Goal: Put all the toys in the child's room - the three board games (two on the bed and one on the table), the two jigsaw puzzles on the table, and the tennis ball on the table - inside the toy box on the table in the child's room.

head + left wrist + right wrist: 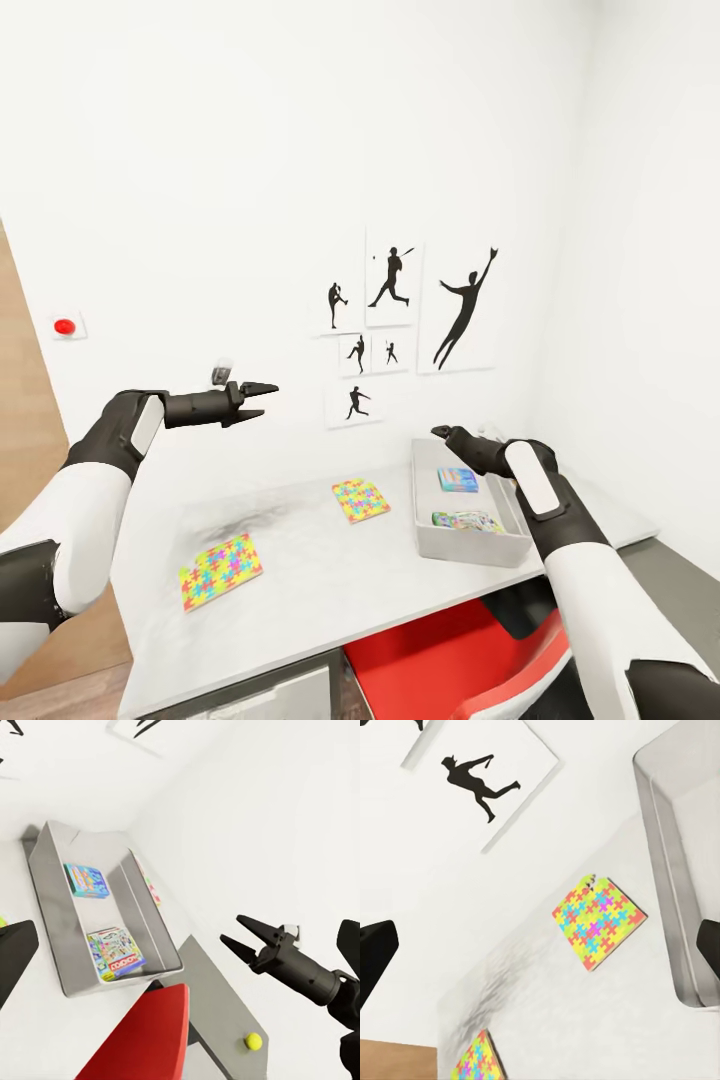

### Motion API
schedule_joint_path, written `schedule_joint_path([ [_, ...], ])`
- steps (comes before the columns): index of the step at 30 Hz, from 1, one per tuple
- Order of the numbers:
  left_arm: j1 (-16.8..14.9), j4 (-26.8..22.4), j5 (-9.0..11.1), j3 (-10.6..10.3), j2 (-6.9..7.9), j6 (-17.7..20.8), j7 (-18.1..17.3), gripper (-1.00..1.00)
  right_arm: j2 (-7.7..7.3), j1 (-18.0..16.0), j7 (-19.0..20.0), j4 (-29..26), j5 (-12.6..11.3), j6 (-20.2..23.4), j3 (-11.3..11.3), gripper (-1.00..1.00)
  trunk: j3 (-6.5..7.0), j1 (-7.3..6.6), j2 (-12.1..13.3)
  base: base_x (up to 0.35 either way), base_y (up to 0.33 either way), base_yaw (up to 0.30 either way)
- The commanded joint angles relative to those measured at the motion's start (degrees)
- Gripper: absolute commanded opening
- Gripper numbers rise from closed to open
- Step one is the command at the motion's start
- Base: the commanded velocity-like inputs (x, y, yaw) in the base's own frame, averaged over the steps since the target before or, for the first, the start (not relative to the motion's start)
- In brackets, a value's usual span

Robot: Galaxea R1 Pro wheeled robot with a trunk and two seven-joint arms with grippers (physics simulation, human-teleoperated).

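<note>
The grey toy box (428, 538) (52, 907) (671, 862) stands on the white table (300, 590) at the right. Two board games lie inside it, one blue (458, 480) (86, 880) and one white-green (466, 521) (114, 952). Two jigsaw puzzles lie flat on the table, one near the box (360, 499) (598, 922) and one toward the front left (220, 570) (480, 1061). The tennis ball (253, 1041) rests on a grey surface near the red chair. My left gripper (265, 398) hovers open, high over the table's left. My right gripper (440, 433) (231, 929) is open above the box's far end. The bed is out of view.
A red chair (450, 660) (142, 1042) is tucked under the table's front edge. Black silhouette posters (400, 320) hang on the white wall behind. A grey lower surface (680, 580) adjoins the table at the right. A red button (65, 326) is on the wall at the left.
</note>
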Motion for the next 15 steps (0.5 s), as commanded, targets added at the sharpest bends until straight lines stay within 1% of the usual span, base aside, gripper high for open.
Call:
schedule_joint_path([
  [1, -0.02, 0.02, 0.08, 0.1, -0.01, 0.3, -0.06, 1.0, 0.0, 0.0, -0.49, -0.11, -0.6, 0.2, -0.02, 1.0, -0.03, 0.02, -0.04, -0.034, 0.0, 0.0],
  [11, -0.02, 0.0, 0.08, 0.05, 0.0, 0.3, -0.06, 1.0, 0.0, 0.17, -0.49, -0.28, -0.6, 0.46, 0.0, 1.0, -0.03, 0.02, -0.04, -0.008, 0.0, 0.0],
  [15, 0.03, 0.02, 0.08, 0.05, 0.0, 0.3, -0.05, 1.0, 0.0, 0.84, -0.45, -0.33, -0.64, 0.5, -0.03, 1.0, 0.05, 0.02, -0.04, 0.0, 0.0, 0.0],
])
